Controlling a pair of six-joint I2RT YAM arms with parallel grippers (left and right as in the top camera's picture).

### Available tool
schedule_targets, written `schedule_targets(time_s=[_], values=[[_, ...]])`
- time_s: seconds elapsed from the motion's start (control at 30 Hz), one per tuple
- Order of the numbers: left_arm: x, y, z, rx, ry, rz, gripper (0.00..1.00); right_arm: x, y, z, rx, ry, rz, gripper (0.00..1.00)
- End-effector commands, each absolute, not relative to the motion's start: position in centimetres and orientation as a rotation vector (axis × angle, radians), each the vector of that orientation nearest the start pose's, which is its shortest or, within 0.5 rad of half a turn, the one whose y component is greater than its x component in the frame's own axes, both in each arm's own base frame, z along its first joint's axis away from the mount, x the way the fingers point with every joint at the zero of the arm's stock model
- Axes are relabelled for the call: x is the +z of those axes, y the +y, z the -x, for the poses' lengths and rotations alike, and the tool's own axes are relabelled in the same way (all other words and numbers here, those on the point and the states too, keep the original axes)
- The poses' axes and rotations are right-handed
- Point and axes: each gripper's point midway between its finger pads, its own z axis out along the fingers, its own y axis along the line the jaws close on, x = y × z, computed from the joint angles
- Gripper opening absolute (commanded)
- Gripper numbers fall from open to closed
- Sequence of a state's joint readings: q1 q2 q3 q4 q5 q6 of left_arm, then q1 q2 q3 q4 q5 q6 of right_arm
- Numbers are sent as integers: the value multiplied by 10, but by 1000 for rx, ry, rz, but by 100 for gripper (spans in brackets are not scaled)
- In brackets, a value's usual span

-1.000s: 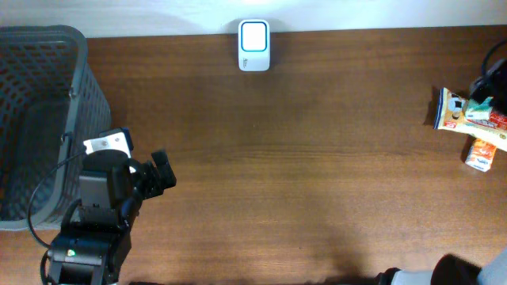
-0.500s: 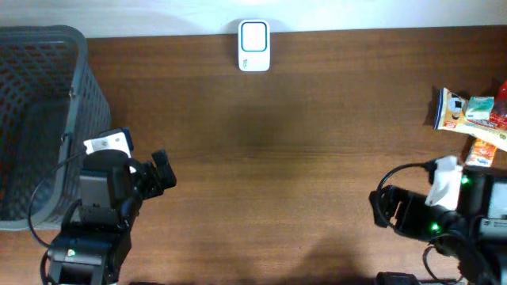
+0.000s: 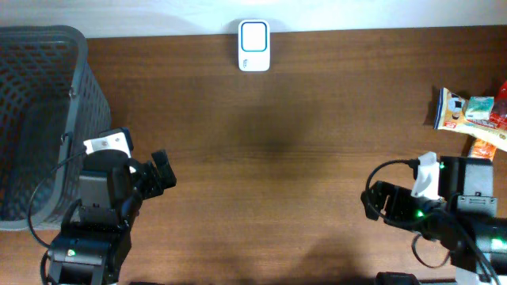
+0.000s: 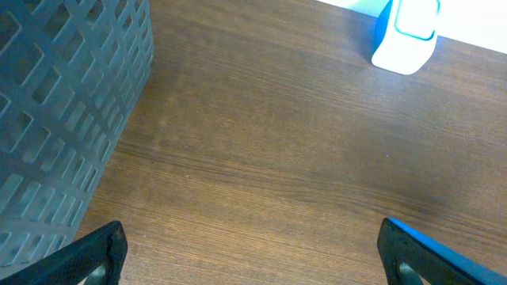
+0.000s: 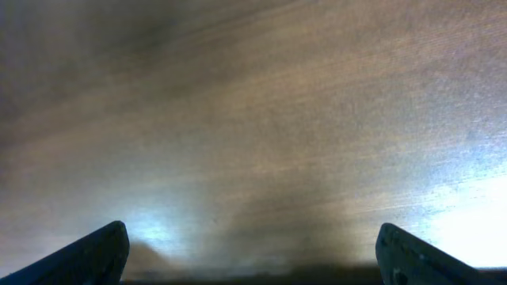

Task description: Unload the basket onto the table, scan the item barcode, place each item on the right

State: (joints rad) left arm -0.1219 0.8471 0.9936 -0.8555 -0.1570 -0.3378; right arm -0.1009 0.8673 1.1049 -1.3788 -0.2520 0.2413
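Snack packets [image 3: 466,111] lie at the right edge of the table [image 3: 301,158], well apart from the barcode scanner [image 3: 254,45]. They are probably light, crinkly and slippery, so pinch a flat sealed edge. Your left gripper [image 3: 164,172] and right gripper [image 3: 371,205] both stand spread and empty.

A dark grey mesh basket [image 3: 40,119] stands at the left end of the brown, wood-grained tabletop [image 3: 301,158], its lattice wall upright and its rim reaching the far edge. Beyond that far edge runs a pale white strip [image 3: 356,14].

left arm [image 3: 103,194]: jaws wide apart, pointing inward | right arm [image 3: 463,207]: jaws wide apart, pointing inward (both empty)
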Motion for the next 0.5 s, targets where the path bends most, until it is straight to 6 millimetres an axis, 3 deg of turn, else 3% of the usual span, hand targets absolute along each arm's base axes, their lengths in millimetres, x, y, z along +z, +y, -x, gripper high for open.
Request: schedule_targets(time_s=[0.0,0.1,0.2,0.3,0.47], values=[[250,-5,-265,-73,2238,337,99,194,23,-194,326,2535,-217,99],[250,-5,-265,-74,2238,337,99,192,32,-223,358,2237,-96,98],[250,-5,-265,-74,2238,337,99,199,39,-238,340,1973,13,98],[250,-5,-265,-74,2238,337,99,187,39,-245,322,1796,51,99],[250,-5,-265,-74,2238,337,99,164,39,-246,301,1660,80,98]])
